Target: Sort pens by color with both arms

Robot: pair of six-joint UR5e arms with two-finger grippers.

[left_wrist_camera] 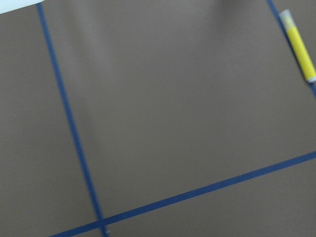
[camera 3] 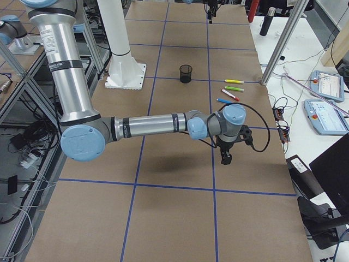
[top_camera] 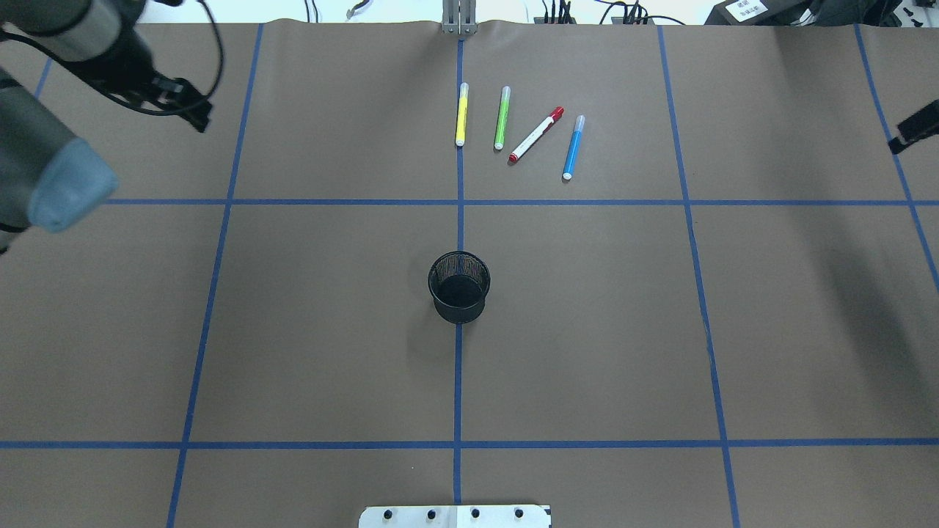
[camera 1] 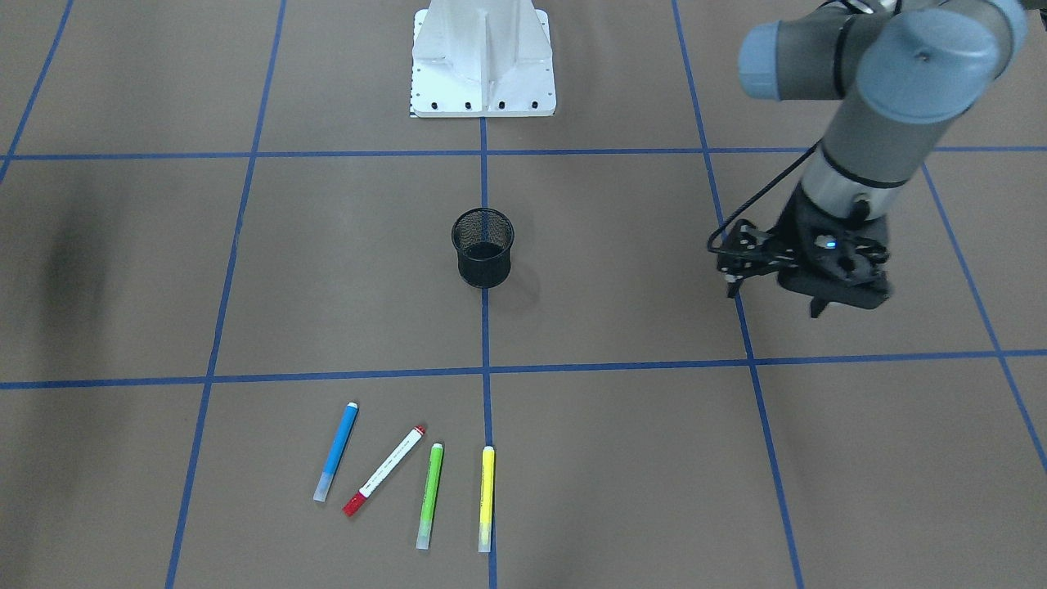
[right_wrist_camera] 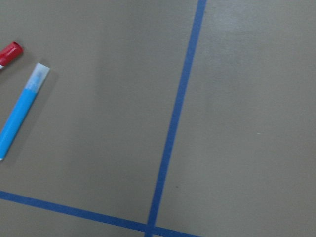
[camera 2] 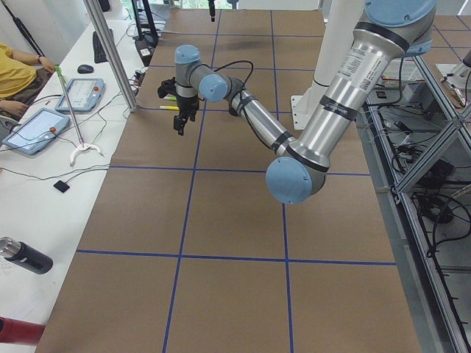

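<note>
1. You see the right arm (camera 3: 152, 124) stretched low across the table (camera 3: 174, 218), its right gripper (camera 3: 225, 159) pointing down.
2. Beyond it, four pens (camera 3: 234, 88) lie side by side.
3. A black mesh cup (camera 3: 186, 73) stands farther off.

Brown table covering (top_camera: 330, 330) gridded with blue tape lines (top_camera: 458, 381), white side bench (camera 2: 44, 213) at lower left of the left-end view, tablets (camera 2: 33, 131), cables, slanted metal post (camera 2: 112, 55), even light.

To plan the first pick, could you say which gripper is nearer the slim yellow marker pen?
Left. The left gripper hovers off the yellow pen's end of the row; the right gripper hovers beyond the blue pen at the far end.
</note>
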